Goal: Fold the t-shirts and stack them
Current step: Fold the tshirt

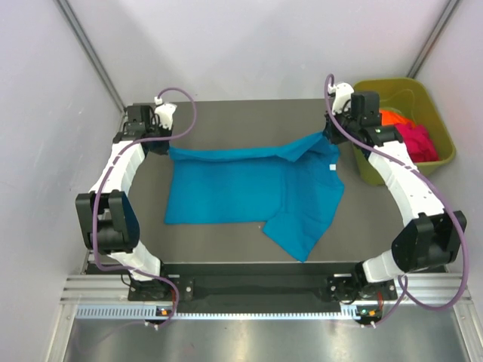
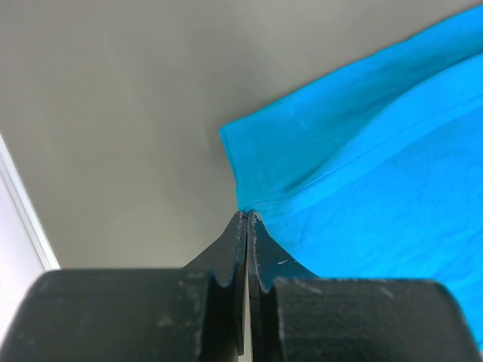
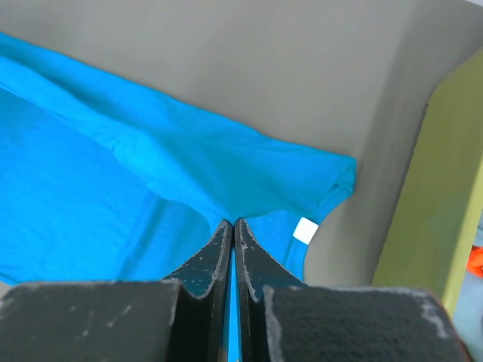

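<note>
A teal-blue t-shirt [image 1: 241, 188] lies spread across the dark table, one sleeve pointing toward the near edge. Its far edge is lifted into a fold between the two arms. My left gripper [image 1: 167, 145] is at the shirt's far left corner; in the left wrist view the gripper [image 2: 247, 216] is shut on the hem of the teal cloth [image 2: 377, 173]. My right gripper [image 1: 330, 138] is at the far right end; in the right wrist view the gripper [image 3: 232, 222] is shut on a fold of the teal cloth [image 3: 113, 188], beside the white neck label [image 3: 306, 230]. An orange t-shirt [image 1: 392, 117] and a magenta t-shirt [image 1: 419, 142] lie crumpled in the tub.
An olive-green plastic tub [image 1: 445, 143] stands at the table's far right, close to the right arm; its wall [image 3: 430, 196] fills the right side of the right wrist view. White walls enclose the table on three sides. A metal rail runs along the near edge.
</note>
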`<state>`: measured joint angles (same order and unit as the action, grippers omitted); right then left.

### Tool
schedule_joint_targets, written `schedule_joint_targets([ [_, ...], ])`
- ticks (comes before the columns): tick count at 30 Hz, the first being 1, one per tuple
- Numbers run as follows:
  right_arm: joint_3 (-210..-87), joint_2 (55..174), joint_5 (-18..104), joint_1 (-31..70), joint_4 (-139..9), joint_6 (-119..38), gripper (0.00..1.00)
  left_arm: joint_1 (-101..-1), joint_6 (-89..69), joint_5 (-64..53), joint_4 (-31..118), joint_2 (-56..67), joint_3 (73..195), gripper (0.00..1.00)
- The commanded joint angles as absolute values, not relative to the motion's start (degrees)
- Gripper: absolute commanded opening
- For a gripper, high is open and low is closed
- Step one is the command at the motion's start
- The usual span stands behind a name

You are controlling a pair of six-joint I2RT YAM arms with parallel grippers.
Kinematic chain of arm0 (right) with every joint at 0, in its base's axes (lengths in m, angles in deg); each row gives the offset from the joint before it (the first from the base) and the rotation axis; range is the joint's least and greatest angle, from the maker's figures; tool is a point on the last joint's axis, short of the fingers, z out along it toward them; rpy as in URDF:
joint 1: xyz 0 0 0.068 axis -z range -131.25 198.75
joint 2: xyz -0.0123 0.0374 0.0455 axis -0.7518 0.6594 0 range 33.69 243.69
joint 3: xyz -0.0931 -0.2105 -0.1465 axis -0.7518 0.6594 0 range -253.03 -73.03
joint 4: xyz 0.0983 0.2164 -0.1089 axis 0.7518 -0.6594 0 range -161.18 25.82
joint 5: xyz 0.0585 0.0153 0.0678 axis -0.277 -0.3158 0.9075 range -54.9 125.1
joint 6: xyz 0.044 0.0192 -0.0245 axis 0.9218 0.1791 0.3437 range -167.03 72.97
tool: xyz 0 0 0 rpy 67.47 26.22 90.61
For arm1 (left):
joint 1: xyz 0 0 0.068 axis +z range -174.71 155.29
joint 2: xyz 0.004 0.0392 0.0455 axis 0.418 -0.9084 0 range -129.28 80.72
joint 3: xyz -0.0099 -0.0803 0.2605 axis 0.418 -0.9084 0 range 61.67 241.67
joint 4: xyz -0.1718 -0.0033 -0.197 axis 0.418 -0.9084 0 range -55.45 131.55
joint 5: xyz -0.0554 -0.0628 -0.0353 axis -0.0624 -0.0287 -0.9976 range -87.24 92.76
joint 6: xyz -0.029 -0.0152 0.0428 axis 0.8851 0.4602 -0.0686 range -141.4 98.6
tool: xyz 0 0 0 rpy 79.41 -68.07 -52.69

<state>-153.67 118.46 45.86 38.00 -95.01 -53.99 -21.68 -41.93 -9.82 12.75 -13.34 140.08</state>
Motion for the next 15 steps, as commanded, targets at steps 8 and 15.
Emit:
schedule_joint_targets([
  [8, -150.03, 113.23, 47.57, 37.76, -95.56, -51.16, 0.0, -21.28, -42.49, -9.99, 10.52, -9.54, 136.03, 0.0],
  [15, -148.7, 114.46, 48.37, 37.76, -95.12, -51.42, 0.0, -21.28, -41.88, -9.29, 9.21, -11.65, 135.5, 0.0],
])
